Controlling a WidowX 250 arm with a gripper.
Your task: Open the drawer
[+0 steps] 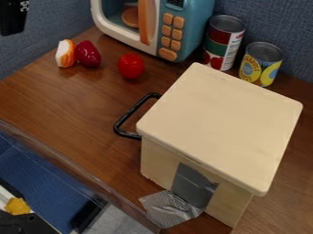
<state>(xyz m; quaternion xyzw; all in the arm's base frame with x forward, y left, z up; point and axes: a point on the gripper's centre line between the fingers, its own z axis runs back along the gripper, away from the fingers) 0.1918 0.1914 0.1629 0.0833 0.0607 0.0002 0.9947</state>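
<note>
- Brown wooden tabletop point(61, 98) running out to a front edge at lower left, with a blue fabric panel point(45, 36) standing behind.
- Far left, at the top corner: the black gripper point(12, 17), partly cut off by the border, well apart from the drawer handle. Whether it is released or clenched, I cannot tell.
- Lower left, past the table edge: a small yellow piece point(17, 206) beside dark gear.
- Upper left on the wood: an orange-and-white toy point(65, 53) with a dark red toy point(88, 54) just beside it, then a round red toy point(131, 66) a little apart.
- Left of centre: the black drawer handle point(130, 113), sticking out from the left side of the cream drawer unit point(223, 123). It sits close in to the unit, so I judge the drawer shut, though its front is hidden below the overhanging top. The pull looks wholly left to do: reach the handle, catch it, draw it leftward.
- Behind, top middle: a teal toy microwave point(191, 27).
- Centre to right: the unit itself, with grey tape point(194, 185) from its side down to the table, perhaps anchoring it for the pull.
- Behind its far corner: a red-and-green tin point(222, 43) and a yellow-and-blue tin point(261, 64).
</note>
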